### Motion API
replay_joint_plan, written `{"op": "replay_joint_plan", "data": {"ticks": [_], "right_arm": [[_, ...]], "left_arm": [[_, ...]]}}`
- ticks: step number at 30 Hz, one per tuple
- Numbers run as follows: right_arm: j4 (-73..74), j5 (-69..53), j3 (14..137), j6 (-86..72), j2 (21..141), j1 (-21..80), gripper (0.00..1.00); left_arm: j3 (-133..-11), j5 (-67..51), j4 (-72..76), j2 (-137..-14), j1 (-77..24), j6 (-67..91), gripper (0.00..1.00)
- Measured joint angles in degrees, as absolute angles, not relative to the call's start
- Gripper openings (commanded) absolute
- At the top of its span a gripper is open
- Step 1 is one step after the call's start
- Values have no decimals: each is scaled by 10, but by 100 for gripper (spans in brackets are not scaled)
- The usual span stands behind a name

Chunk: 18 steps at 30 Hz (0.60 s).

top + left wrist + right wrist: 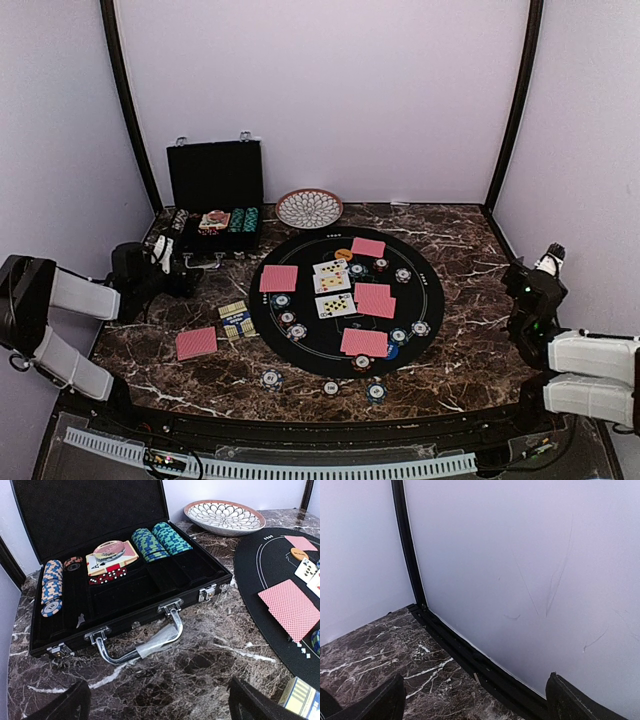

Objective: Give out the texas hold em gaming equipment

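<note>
On the round black mat (432, 296) lie red-backed cards (278, 278), face-up cards (333, 288), striped-edge chips (297, 331) and an orange button disc (344, 254). One red-backed card (196, 343) lies off the mat at the left. Three chips (271, 379) sit on the marble in front of the mat. My left gripper (163, 258) is open and empty just in front of the black case's handle (145, 647); it also shows in the left wrist view (160, 705). My right gripper (549, 263) is open and empty at the far right, facing the wall (475, 700). No red triangle marker shows.
The open black case (125, 611) holds stacks of chips (160, 540), more chips (51, 587), a deck (111, 557) and red dice (107, 575). A patterned dish (309, 208) stands behind the mat. A card box (236, 320) lies left of the mat.
</note>
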<state>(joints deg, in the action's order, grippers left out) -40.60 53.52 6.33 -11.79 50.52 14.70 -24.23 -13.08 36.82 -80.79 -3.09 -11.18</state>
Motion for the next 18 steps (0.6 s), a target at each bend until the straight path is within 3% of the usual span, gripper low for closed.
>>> {"op": "replay_joint_plan", "data": {"ticks": [8,18], "right_arm": [[-550,479,57,-112,681,113,98],[-669,369,65,-73,757,74,98]], "left_arm": [[-198,-119,532,-841,-28,-113,99],[-169,-100,623,-849,-25,-107,99]]}}
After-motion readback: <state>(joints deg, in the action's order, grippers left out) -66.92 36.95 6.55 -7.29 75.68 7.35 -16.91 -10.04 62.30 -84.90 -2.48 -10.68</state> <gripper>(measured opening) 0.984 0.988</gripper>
